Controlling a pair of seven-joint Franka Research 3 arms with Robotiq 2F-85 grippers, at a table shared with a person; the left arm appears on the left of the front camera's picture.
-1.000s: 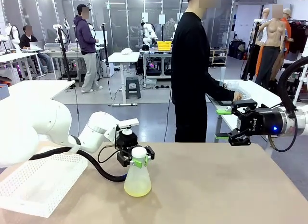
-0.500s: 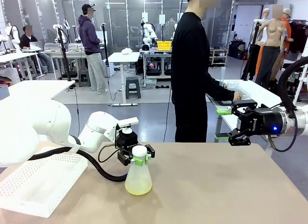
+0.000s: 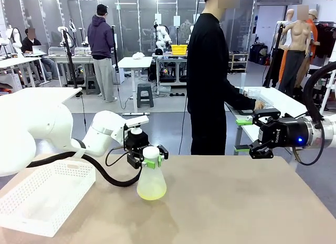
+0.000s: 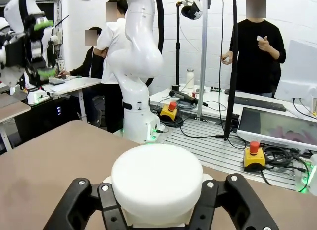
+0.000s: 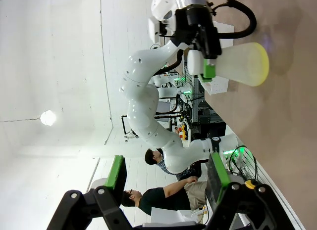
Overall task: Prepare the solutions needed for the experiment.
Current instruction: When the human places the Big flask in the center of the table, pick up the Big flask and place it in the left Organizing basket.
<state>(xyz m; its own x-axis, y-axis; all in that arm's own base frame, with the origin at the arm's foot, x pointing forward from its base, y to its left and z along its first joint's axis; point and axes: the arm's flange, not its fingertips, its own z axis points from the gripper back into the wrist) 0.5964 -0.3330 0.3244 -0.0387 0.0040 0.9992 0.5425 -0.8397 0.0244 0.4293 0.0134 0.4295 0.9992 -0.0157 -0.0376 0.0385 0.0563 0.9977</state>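
Observation:
A translucent white conical flask [image 3: 151, 182] with a white cap [image 4: 157, 183] holds a shallow layer of pale yellow-green solution [image 3: 151, 193]. My left gripper [image 3: 149, 161] is shut on the flask's neck just under the cap, near the table's middle left. The flask's base is clear of the tabletop. In the left wrist view my left gripper [image 4: 157, 212] clasps the neck from both sides. My right gripper [image 3: 243, 134] hovers open and empty over the table's far right edge. In the right wrist view my right gripper [image 5: 167, 173] faces the flask [image 5: 237, 64] from a distance.
A white perforated basket [image 3: 44, 198] lies at the table's near left, beside my left arm. A person in black stands at the far side, one hand [image 3: 258, 105] resting on a side table to the right. The brown tabletop [image 3: 236, 202] spreads out to the flask's right.
My left arm has raised and shifted slightly right, carrying the flask with it; more of the basket now shows. The right arm has not moved.

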